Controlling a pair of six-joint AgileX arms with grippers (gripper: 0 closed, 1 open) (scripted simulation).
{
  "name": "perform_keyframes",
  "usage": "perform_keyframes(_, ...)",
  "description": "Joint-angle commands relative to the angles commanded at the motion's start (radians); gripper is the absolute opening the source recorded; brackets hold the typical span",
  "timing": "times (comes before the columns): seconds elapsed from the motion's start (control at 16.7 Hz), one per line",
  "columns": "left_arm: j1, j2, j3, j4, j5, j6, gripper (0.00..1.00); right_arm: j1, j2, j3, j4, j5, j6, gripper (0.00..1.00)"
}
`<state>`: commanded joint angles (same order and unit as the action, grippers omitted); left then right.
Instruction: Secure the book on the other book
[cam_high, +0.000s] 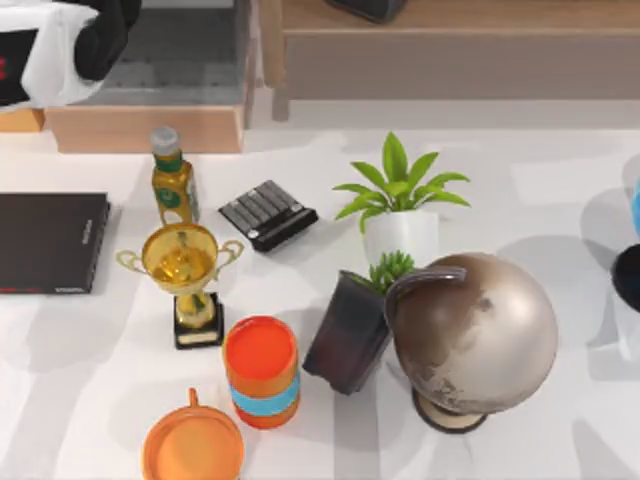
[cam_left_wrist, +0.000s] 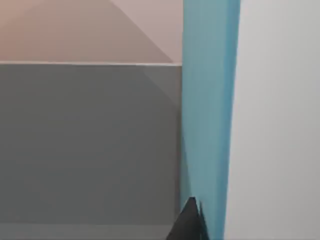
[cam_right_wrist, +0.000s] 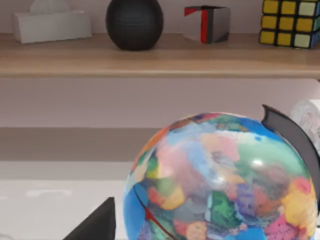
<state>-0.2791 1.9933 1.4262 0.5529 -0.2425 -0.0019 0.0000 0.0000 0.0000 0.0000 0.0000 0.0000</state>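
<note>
Book (cam_left_wrist: 207, 115) upright in the left hand (cam_left_wrist: 192, 225), seen edge-on as a tall teal band in the left wrist view. One dark fingertip (cam_left_wrist: 189, 220) pressed against the teal cover near its lower end; hand closed onto the book, spread narrow. Behind the book: grey wall panel, pinkish wall above. In the top view, left arm (cam_high: 100, 35) up at the far left corner, above the surface (cam_high: 560, 180).

Other book (cam_high: 50, 242) lying flat at the surface's left edge, black, pale lettering along its right side, nothing on it. Well apart from the held book.

Just right of it: gold trophy (cam_high: 185, 270), green bottle (cam_high: 172, 185) behind the trophy, black ribbed block (cam_high: 268, 213) farther right. Toward the near edge: orange cup (cam_high: 261, 370) and orange bowl (cam_high: 192, 448). Centre-right: white-potted plant (cam_high: 398, 205), dark tilted pot (cam_high: 350, 330) leaning beside a bronze globe (cam_high: 470, 335).

Right hand (cam_right_wrist: 95, 225) close to a multicoloured globe (cam_right_wrist: 220, 180); grip cannot be told.
</note>
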Motion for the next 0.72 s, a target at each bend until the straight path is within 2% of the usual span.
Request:
perform_keyframes(0.6, 0.007, -0.013, -0.024, 0.026, 0.012, 0.003, 0.00, 0.000, 0.000, 0.000, 0.000, 0.000, 0.000, 1.00)
perform_keyframes(0.72, 0.015, -0.025, -0.033, 0.025, 0.034, 0.004, 0.00, 0.000, 0.000, 0.000, 0.000, 0.000, 0.000, 1.00)
